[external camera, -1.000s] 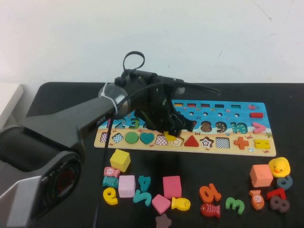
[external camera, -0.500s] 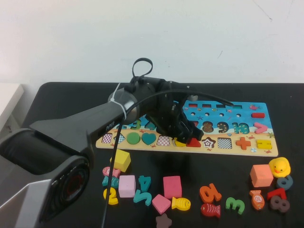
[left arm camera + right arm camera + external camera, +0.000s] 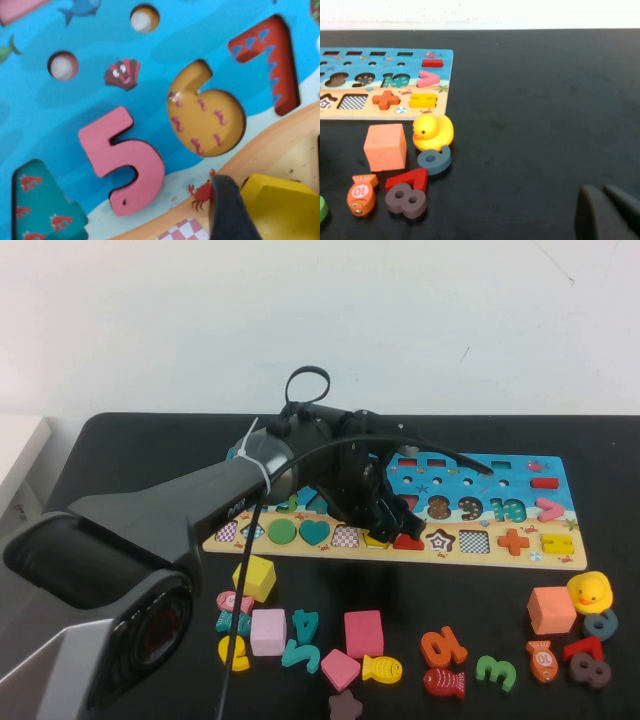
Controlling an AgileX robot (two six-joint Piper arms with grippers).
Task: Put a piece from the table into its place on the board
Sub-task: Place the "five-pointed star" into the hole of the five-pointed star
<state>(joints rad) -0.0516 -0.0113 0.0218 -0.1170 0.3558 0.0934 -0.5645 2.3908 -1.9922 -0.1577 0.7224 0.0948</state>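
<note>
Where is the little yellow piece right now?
In the high view, the yellow piece sits at the board's lower strip, under the left end effector, just left of the red triangle.

In the high view the left gripper (image 3: 385, 520) covers most of the yellow piece (image 3: 375, 538) and the board's (image 3: 520, 502) numerals 5 to 7. The left wrist view cuts the piece (image 3: 280, 207) at its five-o'clock corner, behind one dark finger (image 3: 227, 207), grip unclear. The right gripper (image 3: 607, 212) is cropped, fingers together.
</note>
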